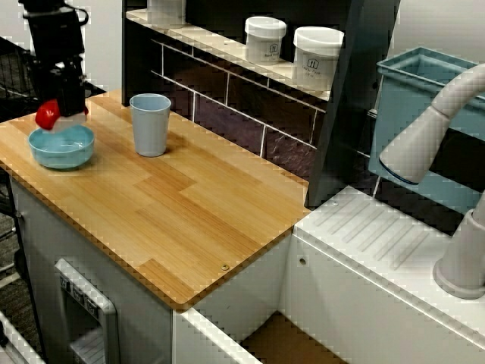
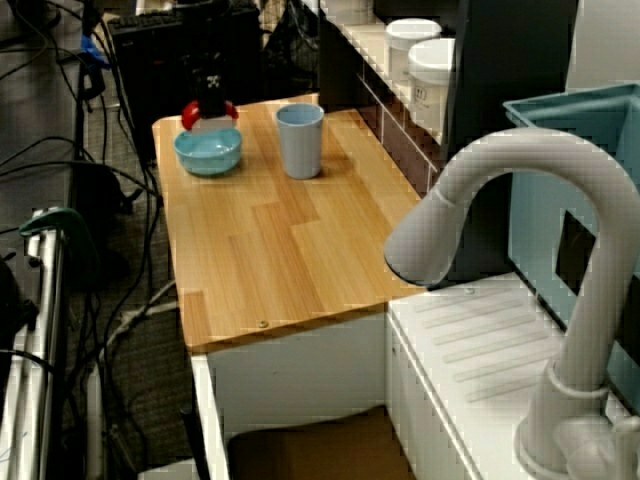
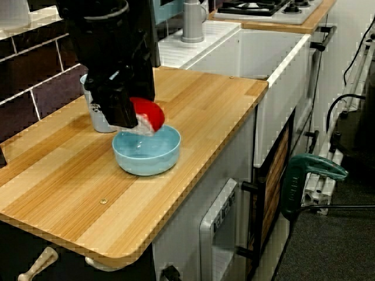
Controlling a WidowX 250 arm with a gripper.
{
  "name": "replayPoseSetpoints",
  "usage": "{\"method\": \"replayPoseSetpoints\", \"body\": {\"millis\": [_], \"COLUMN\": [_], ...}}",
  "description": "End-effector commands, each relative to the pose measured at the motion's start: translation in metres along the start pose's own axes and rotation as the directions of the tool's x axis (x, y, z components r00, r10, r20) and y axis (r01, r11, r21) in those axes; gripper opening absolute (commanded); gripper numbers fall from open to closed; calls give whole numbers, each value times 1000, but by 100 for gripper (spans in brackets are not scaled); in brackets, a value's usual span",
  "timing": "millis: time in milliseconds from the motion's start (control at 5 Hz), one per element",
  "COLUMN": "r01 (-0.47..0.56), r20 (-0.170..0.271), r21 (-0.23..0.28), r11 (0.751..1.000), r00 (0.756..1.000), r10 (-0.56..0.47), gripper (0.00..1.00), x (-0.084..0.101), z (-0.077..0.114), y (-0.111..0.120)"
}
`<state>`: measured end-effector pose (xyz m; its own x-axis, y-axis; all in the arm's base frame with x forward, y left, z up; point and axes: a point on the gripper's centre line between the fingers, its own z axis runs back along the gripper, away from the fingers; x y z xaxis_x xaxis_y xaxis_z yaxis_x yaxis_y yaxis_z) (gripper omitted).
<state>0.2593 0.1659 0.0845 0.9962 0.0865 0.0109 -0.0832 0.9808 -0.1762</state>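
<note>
**One red thing in my grip, over one blue bowl**

My pincer is clenched on a single red thing, rounded and glossy. I hold it just above the one blue bowl, close to the rim and, as far as I can see, not touching it. The bowl stands near a corner of the wooden counter.

Just beside the bowl is one blue cup, upright and apart from it. Further out, on the shelf behind the counter, I count two white jars with lids on, and part of a third white thing at the picture's top edge. Past the counter's end are one pale tap and one blue bin.

In the view from the counter's end my own bulk hides most of the cup, but the red thing's round face shows best there. That view alone takes in a hob, and it also shows a green handle down by the floor. The view from over the tap shows red on both sides of my fingers. The view across the counter toward the shelf shows it mostly on one side.
</note>
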Motion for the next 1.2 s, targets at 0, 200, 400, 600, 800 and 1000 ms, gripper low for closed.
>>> {"method": "replayPoseSetpoints", "body": {"millis": [0,200,400,600,800,1000], "r01": [73,121,157,179,209,237], "r20": [74,76,96,104,105,113], "r21": [36,37,43,53,63,71], "r11": [997,992,987,982,976,969], "r00": [994,989,982,977,971,963], "r10": [-75,-124,-160,-184,-214,-244], "gripper": [0,0,0,0,0,0], "x": [3,2,4,8,5,-2], "z": [35,40,42,40,34,24], "y": [-22,-42,-61,-78,-93,-110]}}
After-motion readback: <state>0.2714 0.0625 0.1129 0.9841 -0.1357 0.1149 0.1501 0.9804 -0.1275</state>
